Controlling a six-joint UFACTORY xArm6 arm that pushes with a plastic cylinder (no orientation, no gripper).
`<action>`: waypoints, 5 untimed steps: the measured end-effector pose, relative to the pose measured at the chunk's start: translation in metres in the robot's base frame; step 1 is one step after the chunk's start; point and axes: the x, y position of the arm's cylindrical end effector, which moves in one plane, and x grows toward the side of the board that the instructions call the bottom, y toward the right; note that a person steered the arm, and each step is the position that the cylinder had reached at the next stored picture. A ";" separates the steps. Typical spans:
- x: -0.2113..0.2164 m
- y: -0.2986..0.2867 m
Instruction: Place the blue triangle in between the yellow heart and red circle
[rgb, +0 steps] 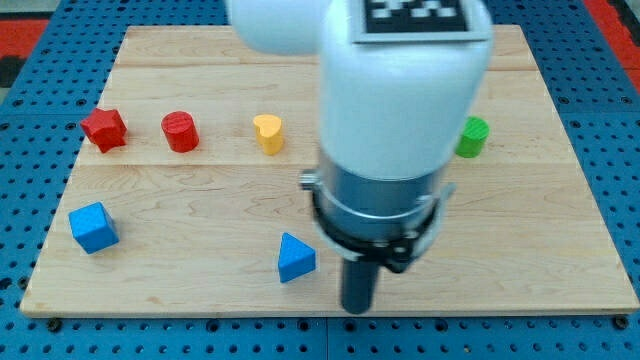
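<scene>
Pale wooden board (560, 200) over blue pegboard: my tip (357, 308) is resting just right of the blue triangle block (295, 258) near the front edge, fingerless, while the yellow heart block (268, 133) and red circle block (180, 131) are sitting farther back.
</scene>
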 end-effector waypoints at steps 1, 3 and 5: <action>-0.063 -0.025; -0.082 0.016; -0.053 -0.062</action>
